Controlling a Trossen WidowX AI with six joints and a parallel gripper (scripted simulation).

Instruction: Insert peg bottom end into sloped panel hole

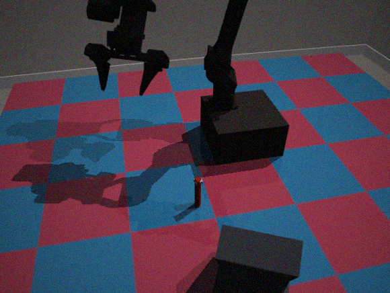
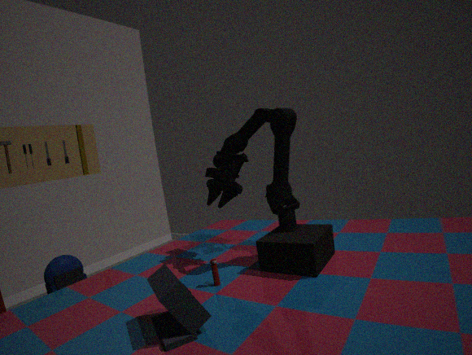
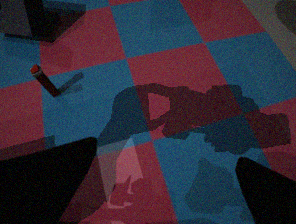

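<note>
A slim dark red peg (image 1: 198,195) (image 2: 216,273) (image 3: 47,83) with a light band near its bright red top stands upright on the checkered table (image 1: 161,252) (image 2: 309,326). A dark grey sloped panel (image 1: 260,242) (image 2: 177,299) stands in front of the peg as seen from the robot; its hole is not visible in either the top or the exterior view. My gripper (image 1: 122,92) (image 2: 214,206) (image 3: 166,154) is open and empty, high above the table and well to one side of the peg. In the wrist view the peg is at the upper left, away from the fingers.
The arm's dark box base (image 1: 250,144) (image 2: 286,256) stands behind the peg, and the sloped panel shows at the upper left of the wrist view. A blue ball-like object (image 2: 63,270) is by the wall, far left in the exterior view. The arm's shadows fall across the table.
</note>
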